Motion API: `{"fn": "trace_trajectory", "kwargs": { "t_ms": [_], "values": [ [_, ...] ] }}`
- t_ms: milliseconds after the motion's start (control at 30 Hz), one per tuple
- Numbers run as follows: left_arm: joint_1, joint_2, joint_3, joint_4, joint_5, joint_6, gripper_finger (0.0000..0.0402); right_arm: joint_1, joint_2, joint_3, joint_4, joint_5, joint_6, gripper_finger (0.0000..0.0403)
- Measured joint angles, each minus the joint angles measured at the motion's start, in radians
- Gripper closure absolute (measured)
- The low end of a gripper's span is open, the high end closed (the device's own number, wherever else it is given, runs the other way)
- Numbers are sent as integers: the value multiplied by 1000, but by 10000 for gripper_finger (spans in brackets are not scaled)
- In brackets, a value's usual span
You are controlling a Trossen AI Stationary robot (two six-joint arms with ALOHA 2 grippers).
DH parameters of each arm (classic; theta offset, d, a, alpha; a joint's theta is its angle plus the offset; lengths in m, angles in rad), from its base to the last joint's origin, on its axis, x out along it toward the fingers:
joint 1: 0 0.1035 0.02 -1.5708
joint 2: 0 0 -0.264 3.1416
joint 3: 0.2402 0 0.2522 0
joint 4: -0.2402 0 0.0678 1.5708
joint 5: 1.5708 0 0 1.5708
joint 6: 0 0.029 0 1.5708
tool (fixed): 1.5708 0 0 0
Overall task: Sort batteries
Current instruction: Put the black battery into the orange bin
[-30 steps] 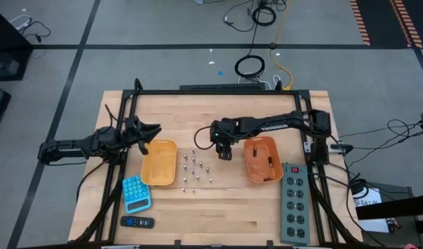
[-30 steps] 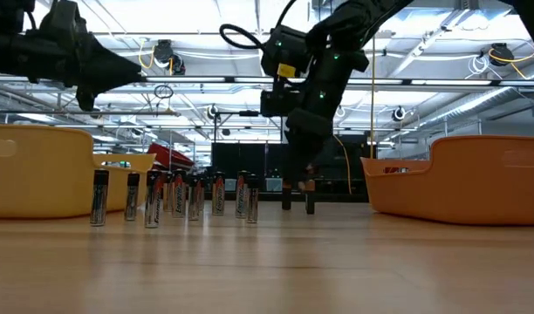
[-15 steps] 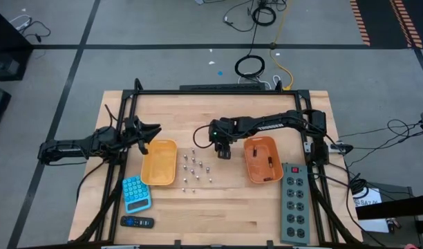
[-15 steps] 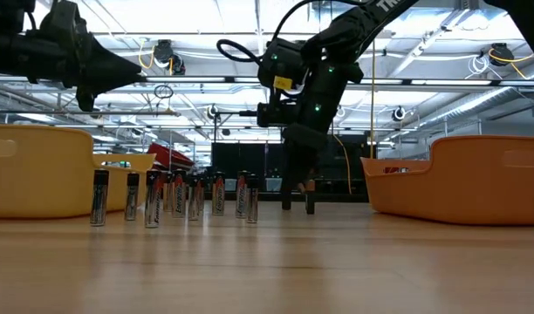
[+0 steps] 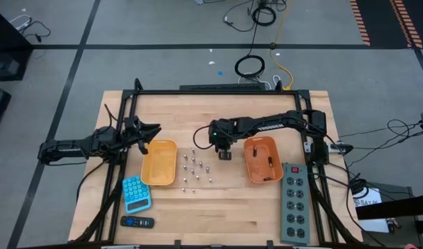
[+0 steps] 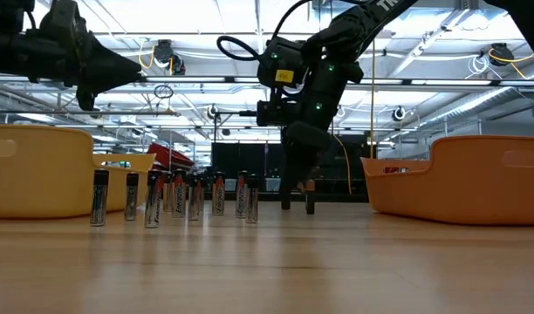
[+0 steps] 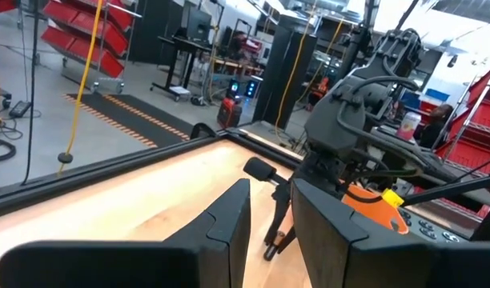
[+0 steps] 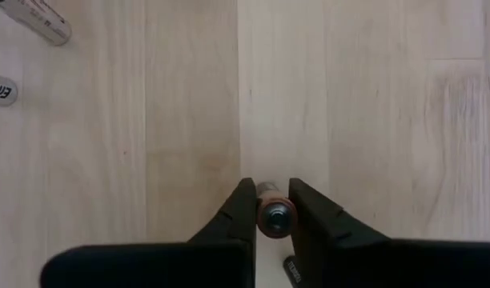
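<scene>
Several batteries [image 5: 191, 166] stand upright in a loose cluster on the table between two orange trays; they show as a row in the low view [image 6: 175, 196]. My right gripper [image 5: 224, 150] points down just right of the cluster, shut on a dark upright battery [image 8: 275, 218]. A second dark battery [image 6: 310, 201] stands next to it. My left gripper [image 5: 144, 135] is open and empty, held above the far left corner of the left tray [image 5: 160, 163]; its fingers show apart in the left wrist view [image 7: 271, 220]. My right gripper pinches the dark battery near its top end [image 8: 275, 216] between its two fingers. The fingers [image 8: 243, 210] come from above, pointing down. The battery stands upright; in the low view its bottom end [image 6: 287, 206] seems to rest on the table.
The right orange tray [image 5: 261, 160] holds a few dark batteries. A grey power strip [image 5: 294, 200] lies at the table's right near side. A blue calculator [image 5: 135, 192] and a black remote [image 5: 137, 222] lie near the left front. Bare wood lies toward the near edge.
My right gripper has shifted a little toward the battery cluster and come lower over the dark battery. The batteries have stayed in place.
</scene>
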Motion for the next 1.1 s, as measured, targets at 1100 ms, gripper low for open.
{"fn": "trace_trajectory", "kwargs": {
  "t_ms": [1100],
  "values": [
    [0,0,0,-4,0,-2,299,350,-385,-80,-624,265,817,325]
  ]
}}
